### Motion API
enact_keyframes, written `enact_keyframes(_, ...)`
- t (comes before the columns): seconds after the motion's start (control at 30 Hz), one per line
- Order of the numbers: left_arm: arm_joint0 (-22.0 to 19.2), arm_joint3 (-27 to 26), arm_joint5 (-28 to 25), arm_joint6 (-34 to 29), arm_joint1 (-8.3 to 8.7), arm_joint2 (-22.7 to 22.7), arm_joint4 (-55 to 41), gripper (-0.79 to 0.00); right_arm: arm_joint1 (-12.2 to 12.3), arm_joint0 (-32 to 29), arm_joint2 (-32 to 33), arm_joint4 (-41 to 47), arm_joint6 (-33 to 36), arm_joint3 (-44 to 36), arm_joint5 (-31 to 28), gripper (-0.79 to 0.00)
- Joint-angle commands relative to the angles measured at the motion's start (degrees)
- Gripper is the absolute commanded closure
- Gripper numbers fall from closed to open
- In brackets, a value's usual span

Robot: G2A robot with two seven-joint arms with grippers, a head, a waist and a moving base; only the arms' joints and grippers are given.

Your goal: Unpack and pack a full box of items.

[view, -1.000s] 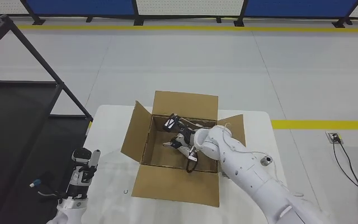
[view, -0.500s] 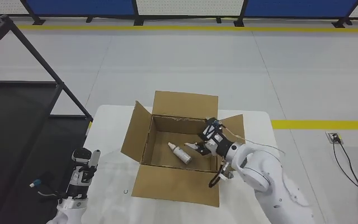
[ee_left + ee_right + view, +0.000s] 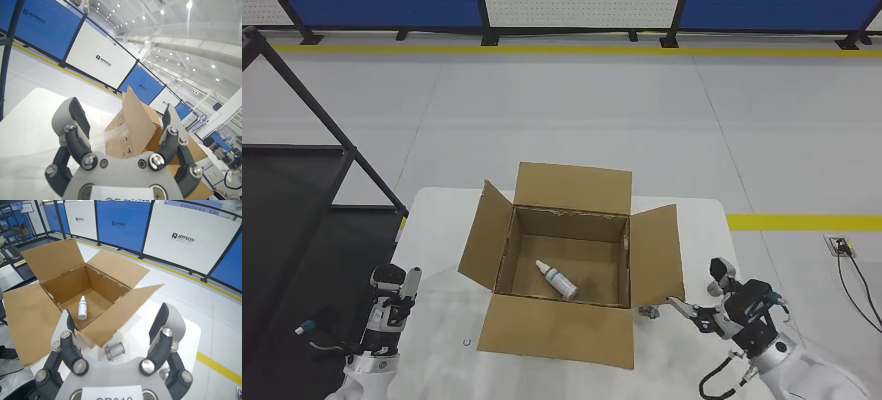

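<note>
Black pads (image 3: 158,323) stand well apart on my right pincer (image 3: 115,310), which grips nothing and hangs over the near right part of the white worktop (image 3: 442,300). My left pincer (image 3: 121,103) is spread just as wide and is just as empty, sitting low by the near left corner of the worktop. Just past the right pincer a short silver metal fitting (image 3: 114,351), drum-shaped, lies on the worktop close to the near right corner of the brown cardboard box (image 3: 557,335); whether it touches the cardboard I cannot tell. The box stands mid-worktop with all four flaps folded outward, well apart from the left pincer and near the right one. On its floor a small white bottle with a teal label (image 3: 82,310) lies on its side, toward the front wall, cap pointing to the far left corner, and it is the one item I can see in there. My reading of progress: with a single bottle inside and two metal pieces lying outside, the box is a long way from full. Either the unpacking is down to its last piece or the packing has barely started, and I cannot say which from how things lie. Whichever it is, both pincers are free, and the bottle, the fitting and the second metal piece by the right pincer are the pieces left to handle before the flaps get closed.
</note>
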Motion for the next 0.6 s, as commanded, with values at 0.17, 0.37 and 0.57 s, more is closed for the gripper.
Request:
enact_keyframes(0.17, 0.00, 0.00, 0.00, 0.00, 0.00, 0.00, 0.00, -0.785, 0.92, -2.35, 3.65, -1.02, -4.69, 7.93, -9.91, -0.785)
enact_keyframes(0.37, 0.00, 0.00, 0.00, 0.00, 0.00, 0.00, 0.00, -0.785, 1.84, 9.03, -1.22, -1.57, 1.65, 22.66, -19.06, -0.785)
enact_keyframes(0.57, 0.00, 0.00, 0.00, 0.00, 0.00, 0.00, 0.00, -0.785, 2.29, 20.00, -7.03, -4.19, 4.66, 35.85, -24.54, -0.785)
